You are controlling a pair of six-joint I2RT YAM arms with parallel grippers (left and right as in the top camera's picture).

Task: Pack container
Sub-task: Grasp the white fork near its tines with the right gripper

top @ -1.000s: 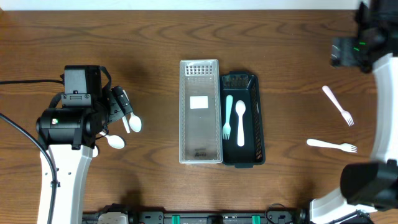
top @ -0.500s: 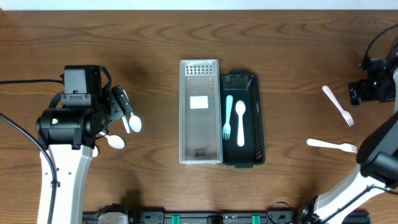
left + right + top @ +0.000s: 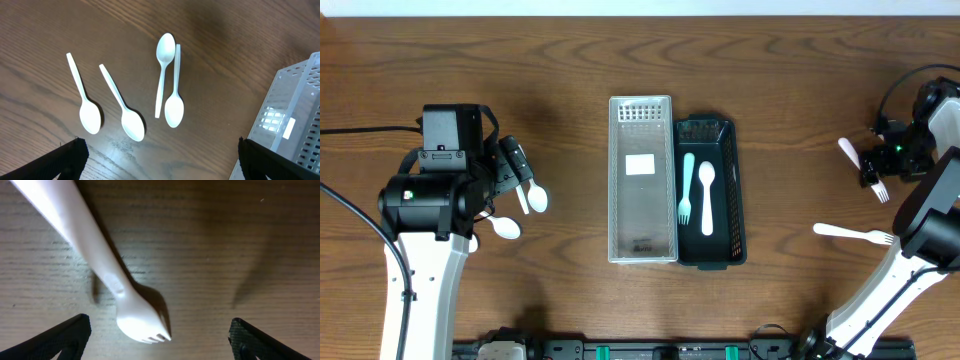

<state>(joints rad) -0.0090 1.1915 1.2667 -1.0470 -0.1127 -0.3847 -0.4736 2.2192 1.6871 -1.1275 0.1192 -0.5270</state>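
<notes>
Left arm sits at the left edge of the table [image 3: 570, 60]. The left gripper [image 3: 160, 167] is up off the wood with its fingers [image 3: 70, 157] spread wide, nothing between them.

Four white spoons lie flat below it:
- the leftmost spoon [image 3: 85, 102] has its bowl toward the camera
- the second spoon [image 3: 122, 110] is just beside it, angled the same way
- the third spoon [image 3: 162, 70] and fourth spoon [image 3: 173, 97] lie side by side, flipped end for end, handles touching or nearly so

(Overhead shows only three of the bowls, one just in part; the arm hides the rest.)

At table centre is the clear tray [image 3: 618, 200], long side running front to back, with a white label on its floor. The dark basket [image 3: 732, 200] sits flush against its right side. In the basket, a teal fork [image 3: 685, 190] and a pale spoon [image 3: 707, 200] lie parallel.

Right side: the right gripper [image 3: 160, 340] is down low over a pale fork [image 3: 107, 270]. The fork's tines sit between the fingertips [image 3: 55, 340], which are spread on either side and not touching it. That fork is flat on the wood, well apart from the basket. A second fork [image 3: 853, 232] lies nearer the front edge, tines pointing right, untouched.
</notes>
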